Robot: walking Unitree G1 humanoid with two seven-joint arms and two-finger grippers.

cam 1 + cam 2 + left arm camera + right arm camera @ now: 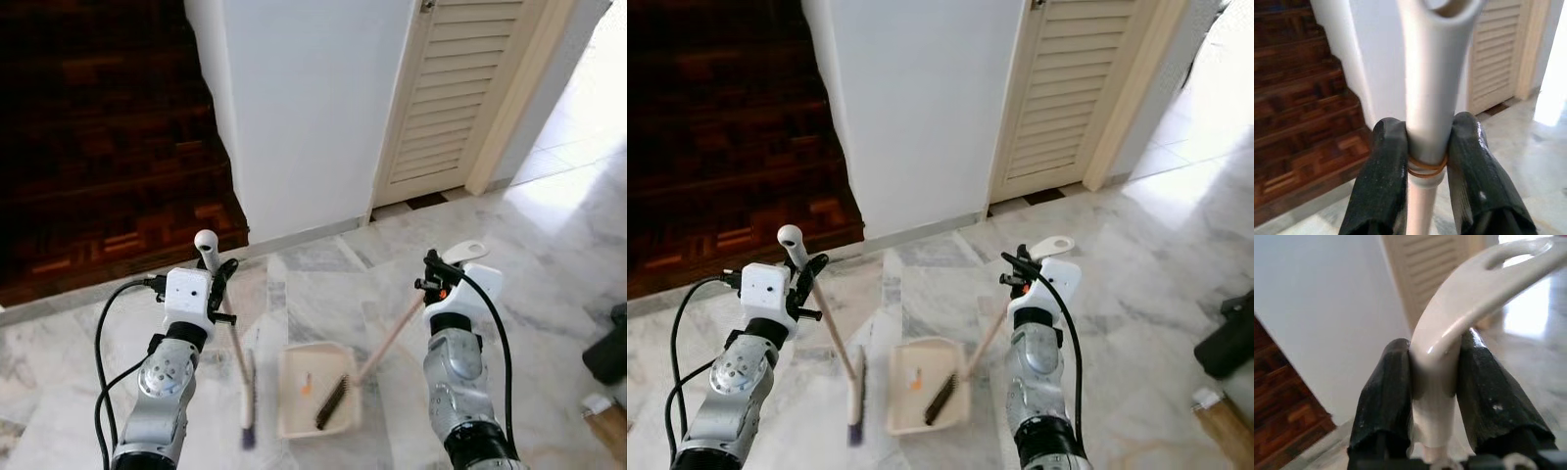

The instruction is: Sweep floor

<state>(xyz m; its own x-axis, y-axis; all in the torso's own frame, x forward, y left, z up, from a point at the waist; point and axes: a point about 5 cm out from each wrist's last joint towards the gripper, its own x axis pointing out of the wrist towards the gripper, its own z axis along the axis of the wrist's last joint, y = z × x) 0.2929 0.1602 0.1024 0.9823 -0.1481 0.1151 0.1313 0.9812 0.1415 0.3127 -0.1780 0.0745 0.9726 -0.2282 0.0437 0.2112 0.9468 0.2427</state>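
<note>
The left gripper clamped the broom handle; the right gripper clamped the dustpan handle. Both tools stood on the marble floor. Advised: keep the pan lip flat, use short strokes.

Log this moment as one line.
left end effector: shut on broom handle | right end effector: shut on dustpan handle | dustpan: on marble floor
</note>
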